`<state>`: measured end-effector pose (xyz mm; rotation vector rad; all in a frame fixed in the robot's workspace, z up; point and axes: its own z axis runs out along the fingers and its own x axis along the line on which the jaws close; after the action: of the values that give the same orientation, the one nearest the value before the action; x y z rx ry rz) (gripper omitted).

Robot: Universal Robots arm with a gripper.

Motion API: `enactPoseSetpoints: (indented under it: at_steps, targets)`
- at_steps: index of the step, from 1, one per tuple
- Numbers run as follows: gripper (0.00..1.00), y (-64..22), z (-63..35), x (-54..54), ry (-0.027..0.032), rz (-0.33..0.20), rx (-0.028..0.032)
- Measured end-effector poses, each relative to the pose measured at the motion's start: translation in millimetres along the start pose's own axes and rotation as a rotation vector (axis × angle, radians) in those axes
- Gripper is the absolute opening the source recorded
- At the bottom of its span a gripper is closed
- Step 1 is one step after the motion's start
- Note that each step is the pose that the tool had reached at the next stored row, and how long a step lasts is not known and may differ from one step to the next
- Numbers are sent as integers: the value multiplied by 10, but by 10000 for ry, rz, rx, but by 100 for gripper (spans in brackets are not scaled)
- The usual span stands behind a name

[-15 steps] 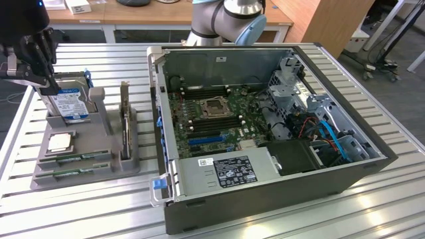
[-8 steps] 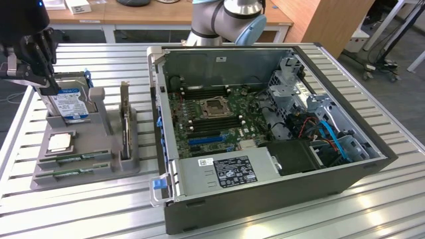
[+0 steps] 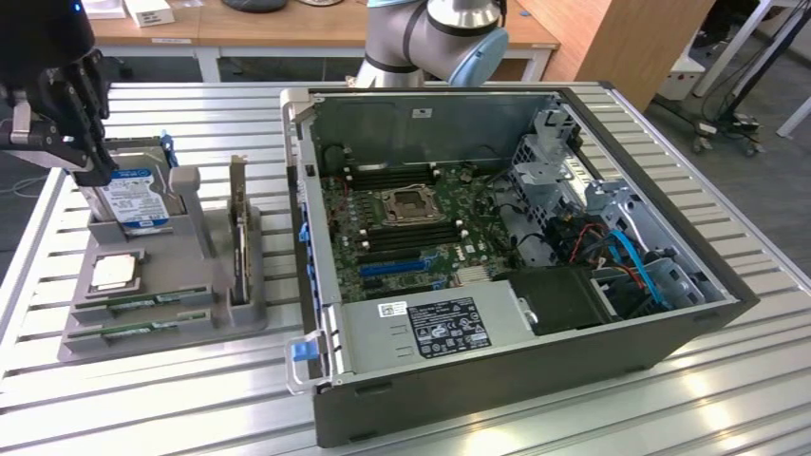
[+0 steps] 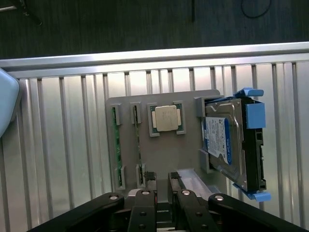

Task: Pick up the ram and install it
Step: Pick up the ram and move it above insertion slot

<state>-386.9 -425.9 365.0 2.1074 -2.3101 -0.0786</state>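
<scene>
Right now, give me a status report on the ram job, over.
End effector open, empty, over holder. The ram sits in holder slots, untouched. The drive stands upright alongside.

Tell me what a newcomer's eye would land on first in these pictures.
The open computer case fills the middle and the exterior view's right, its green motherboard bare. At the exterior view's left, a grey holder tray carries an upright hard drive with a blue label, a silver processor chip and ram sticks in its slots. The black claw hangs above that tray.
</scene>
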Motion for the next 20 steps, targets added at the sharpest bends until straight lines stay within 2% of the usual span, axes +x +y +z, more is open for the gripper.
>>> enactPoseSetpoints:
  at_steps: [6,8,9,12,20]
  targets:
    - [24,0,0,0,0,0,0]
    - [25,0,0,0,0,0,1]
    - [31,0,0,0,0,0,0]
    - [31,0,1,2,-2,1,1]
    - [31,-8,-2,89,0,0,0]
